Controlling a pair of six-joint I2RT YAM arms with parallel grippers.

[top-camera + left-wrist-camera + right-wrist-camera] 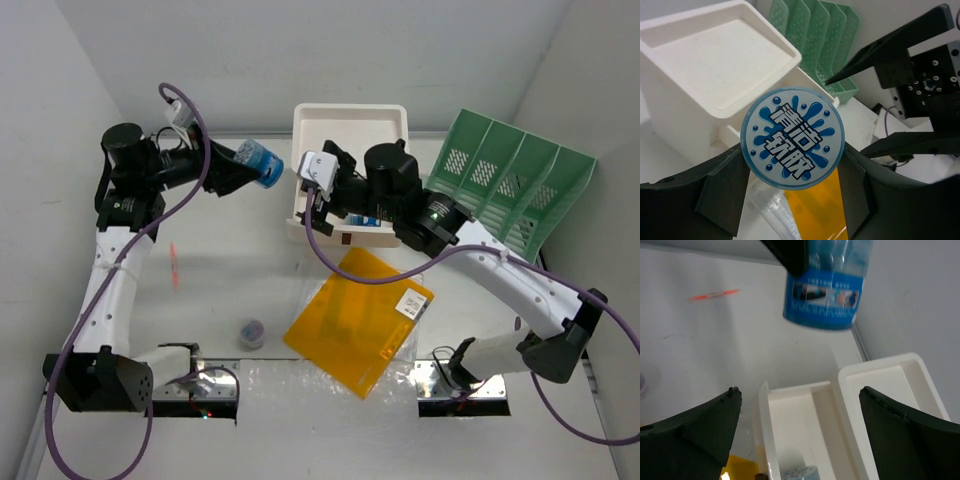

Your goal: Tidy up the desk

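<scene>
We see a plain white back wall (330, 50) rising behind the white drawer box (350, 108), white side walls (50, 100) left and right of it, all softly, evenly lit.

The tub (791, 137) has a pale blue lid with darker blue splashes and white navy-edged characters; the drawer box (350, 125) and desk (220, 290) are white; the file rack (510, 180) is green, dot-perforated; the folder (350, 320) is translucent orange, its label (411, 304) white; the pen (174, 265) is red-orange; the small jar (252, 332) looks purplish, though blurred.
</scene>
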